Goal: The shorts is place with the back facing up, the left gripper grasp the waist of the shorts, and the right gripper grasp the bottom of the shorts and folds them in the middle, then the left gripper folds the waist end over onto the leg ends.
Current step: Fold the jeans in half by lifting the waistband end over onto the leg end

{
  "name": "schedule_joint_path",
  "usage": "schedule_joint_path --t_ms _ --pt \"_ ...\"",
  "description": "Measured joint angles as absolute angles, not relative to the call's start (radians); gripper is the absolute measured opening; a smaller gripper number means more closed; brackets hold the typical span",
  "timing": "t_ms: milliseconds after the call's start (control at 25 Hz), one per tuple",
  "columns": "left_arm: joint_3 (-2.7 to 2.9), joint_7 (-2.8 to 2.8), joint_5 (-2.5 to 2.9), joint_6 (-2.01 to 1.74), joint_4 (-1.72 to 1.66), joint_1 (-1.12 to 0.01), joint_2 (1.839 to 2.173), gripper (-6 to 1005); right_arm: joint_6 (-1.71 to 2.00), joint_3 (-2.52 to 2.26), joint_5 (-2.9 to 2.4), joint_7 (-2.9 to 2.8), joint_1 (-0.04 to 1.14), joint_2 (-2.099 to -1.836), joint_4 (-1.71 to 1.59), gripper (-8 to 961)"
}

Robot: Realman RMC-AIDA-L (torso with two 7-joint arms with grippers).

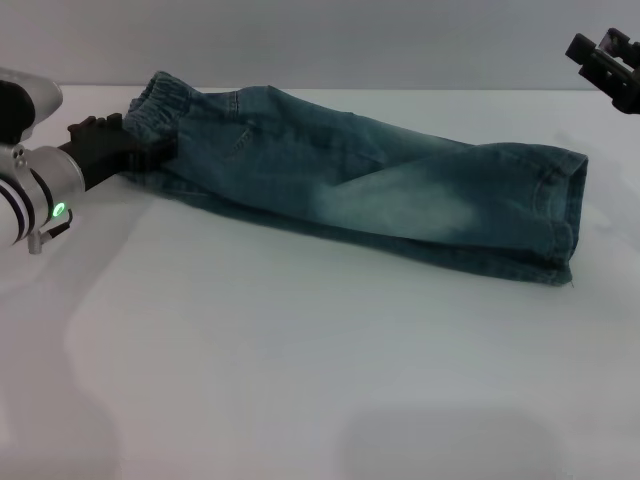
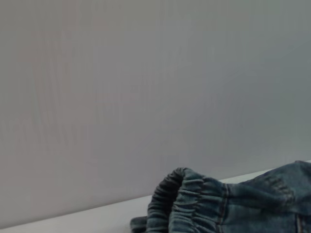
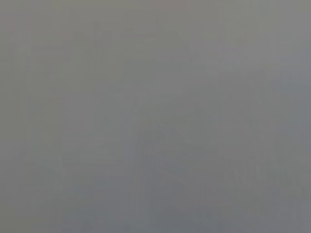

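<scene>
The left gripper meets the waist of the shorts; whether it grips cannot be told. Confirm both layers are pinched, then carry the waist toward the leg ends. The right gripper is raised clear.

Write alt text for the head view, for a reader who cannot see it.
Blue-green denim shorts, folded lengthwise, lie across a white table, with the left end effector at the gathered elastic waist on the left. The right end effector hangs raised at the upper right, clear of the hemmed leg ends.

One shorts, two grippers
</scene>
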State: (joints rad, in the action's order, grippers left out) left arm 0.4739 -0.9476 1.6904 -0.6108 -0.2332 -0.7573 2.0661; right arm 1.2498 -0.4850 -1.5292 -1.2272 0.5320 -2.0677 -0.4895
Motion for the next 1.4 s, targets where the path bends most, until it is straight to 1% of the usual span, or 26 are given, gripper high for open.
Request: schedule_joint_path --t_ms 520,1400 --pt "0.452 -0.942 1.663 -0.599 -0.247 -0.742 2.059 844 1.262 -0.485 -1.527 -1.236 0.531 -2.068 -0.489 571" --pt "0.449 -0.88 1.628 -0.586 -0.208 -0.723 2.063 843 1.301 -0.489 -1.525 -1.293 0.528 -2.071 -0.492 572"
